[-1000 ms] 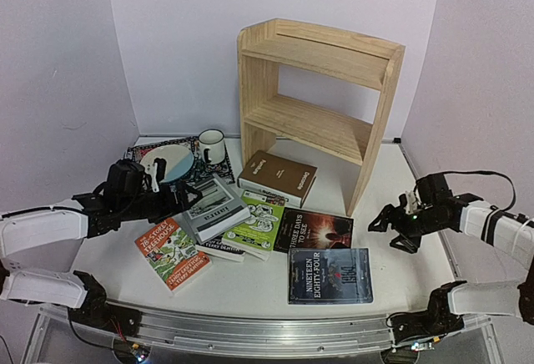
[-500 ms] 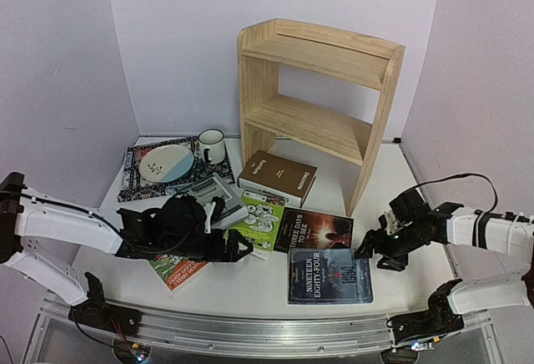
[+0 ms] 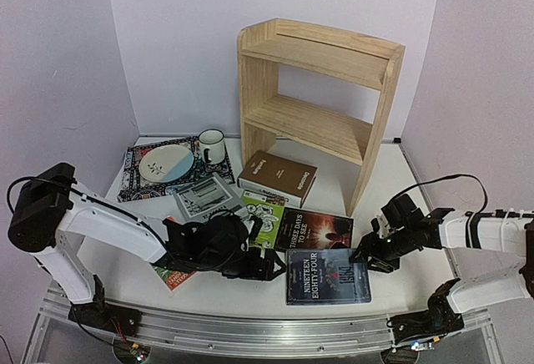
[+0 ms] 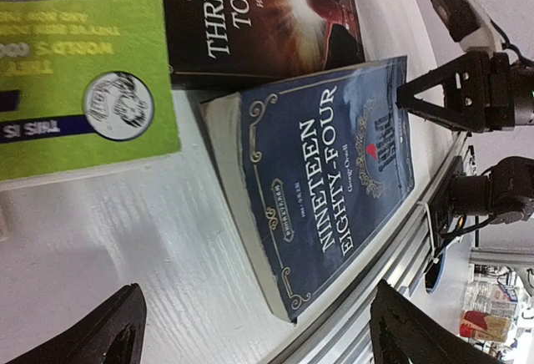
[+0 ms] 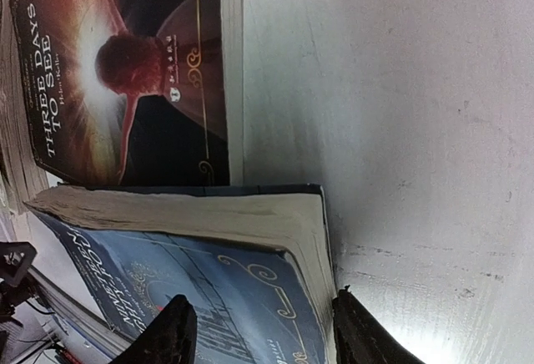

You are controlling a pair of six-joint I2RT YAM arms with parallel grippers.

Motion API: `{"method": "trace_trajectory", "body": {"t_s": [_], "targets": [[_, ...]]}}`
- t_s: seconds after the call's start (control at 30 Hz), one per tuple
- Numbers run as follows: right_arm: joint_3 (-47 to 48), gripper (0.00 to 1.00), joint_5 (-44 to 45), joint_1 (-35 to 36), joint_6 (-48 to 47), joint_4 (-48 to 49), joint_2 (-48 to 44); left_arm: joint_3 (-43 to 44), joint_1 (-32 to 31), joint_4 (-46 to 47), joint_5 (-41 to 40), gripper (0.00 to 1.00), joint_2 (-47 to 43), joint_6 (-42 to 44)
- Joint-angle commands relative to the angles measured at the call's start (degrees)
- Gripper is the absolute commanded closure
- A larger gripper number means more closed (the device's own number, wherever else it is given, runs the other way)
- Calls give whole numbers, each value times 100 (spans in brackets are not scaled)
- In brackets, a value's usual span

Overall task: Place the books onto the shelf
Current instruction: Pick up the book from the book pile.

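Right tool [image 3: 365, 255] had come in low over the bench [image 3: 392, 189] and narrowed, now half-closed astride the right corner of the Nineteen Eighty-Four book [image 3: 328, 275]; couldn't tell if it was clamped yet. Left tool [image 3: 263, 265] had swung across the book pile [image 3: 250, 214], jaws wide, facing that book's left edge. Looked like a two-arm pickup starting. Shelf [image 3: 317, 105] boards were bare, every book down on the bench. Both arms were low, stretched inward.
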Motion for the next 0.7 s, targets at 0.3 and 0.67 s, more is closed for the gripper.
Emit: {"method": "trace_trajectory", "body": {"t_s": [0.3,0.67], "targets": [[-240,41,128,152,97,97,52,768,-34,200,12,17,802,-40],[-118,55,40,156,-75,97,350,1043,202,208,-145,29,1202,51]]}}
